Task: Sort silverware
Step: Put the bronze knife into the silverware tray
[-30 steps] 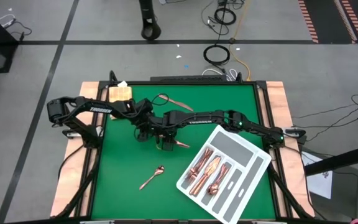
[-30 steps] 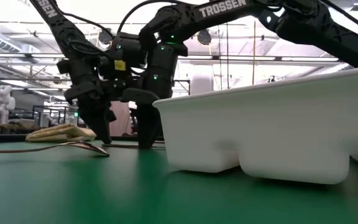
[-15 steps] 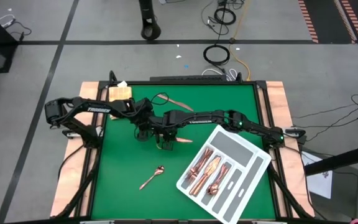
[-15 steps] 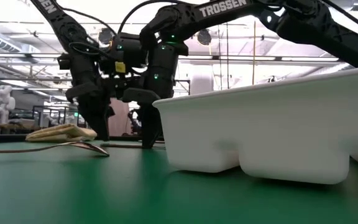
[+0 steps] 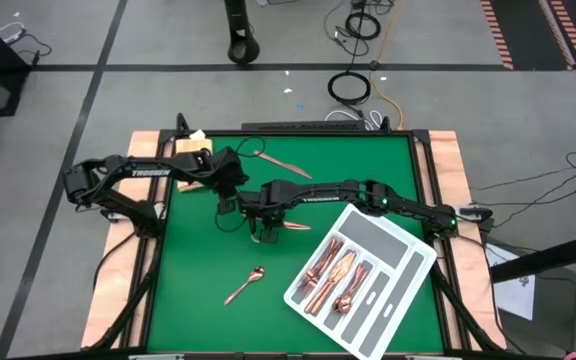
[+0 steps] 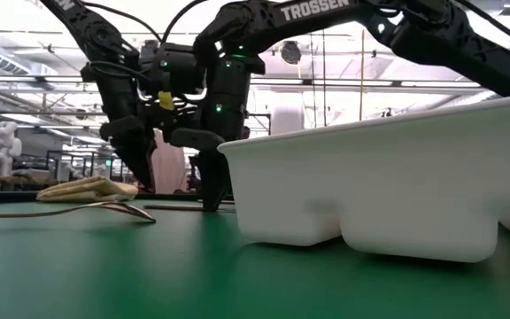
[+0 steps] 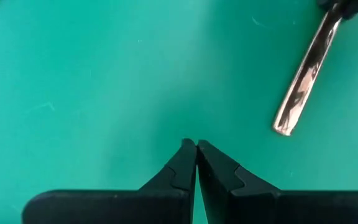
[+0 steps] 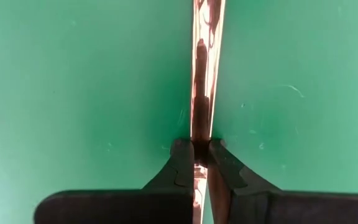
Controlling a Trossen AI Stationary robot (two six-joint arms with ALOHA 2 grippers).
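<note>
Right end effector [image 8: 196,158] just clamped the knife [image 8: 207,62] at tabletop centre — grasp made, lift next; left end effector [image 7: 196,149], pinched empty, withdrew toward 10 o'clock.

Landmark: tray [image 5: 388,240], right-front on table [image 5: 188,270]. Several utensils [image 5: 333,275] in tray compartments. Knife [image 5: 290,230] just left of tray. Spoon [image 5: 245,286] farther left, nearer front. Another piece [image 5: 278,163] behind, well apart. Cloth [image 5: 194,150] at far-left corner.
</note>
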